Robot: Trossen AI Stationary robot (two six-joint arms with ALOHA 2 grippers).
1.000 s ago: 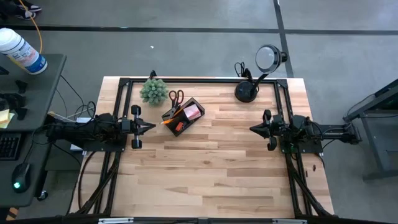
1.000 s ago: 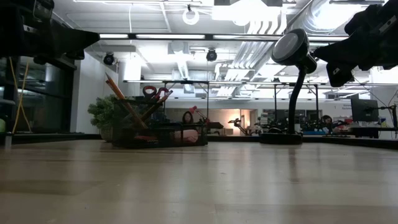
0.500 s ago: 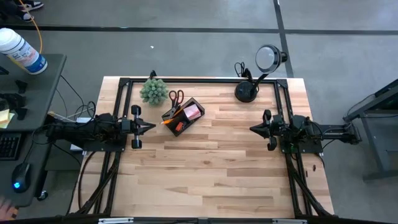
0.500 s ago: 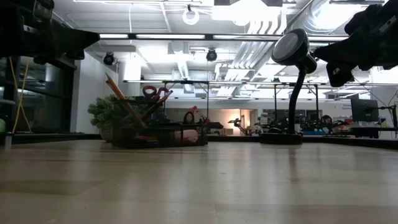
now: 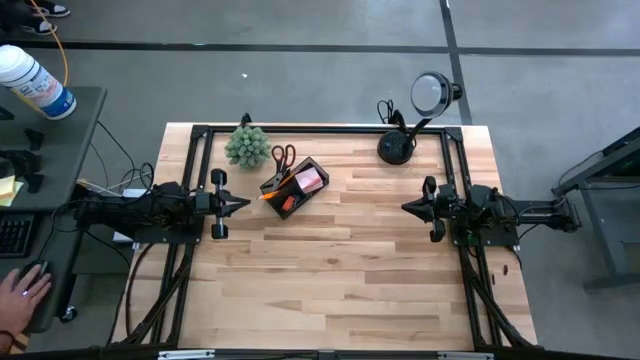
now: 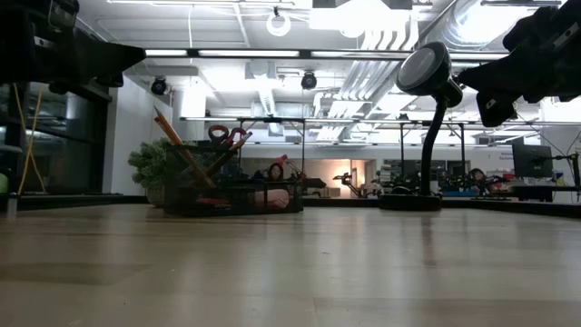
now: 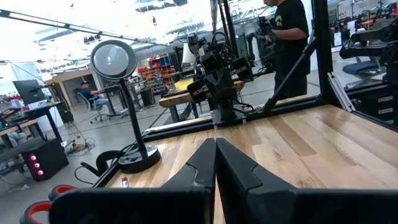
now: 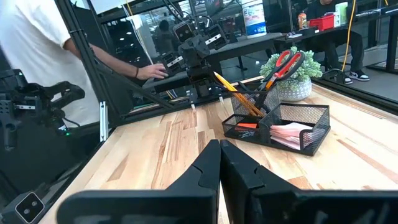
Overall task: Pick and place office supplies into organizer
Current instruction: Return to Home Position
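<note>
The black mesh organizer stands on its base at the table's far left, next to the green plant. In it, red-handled scissors stand handles up, orange pencils lean against the wall, and a pink sticky-note pad and a red-orange block lie inside. My left gripper hovers shut at the table's left edge, just near of the organizer. My right gripper hovers shut at the right edge, far from it. Both point level toward the table's middle and hold nothing.
A black round-headed lamp stands on its base at the far right. A black frame runs along the table's edges. A person's hand rests on a mouse on the side desk beyond the left edge. Bare wood spans the middle and near side.
Both arms have kept still. A person's hand has come onto the mouse on the desk left of the table.
</note>
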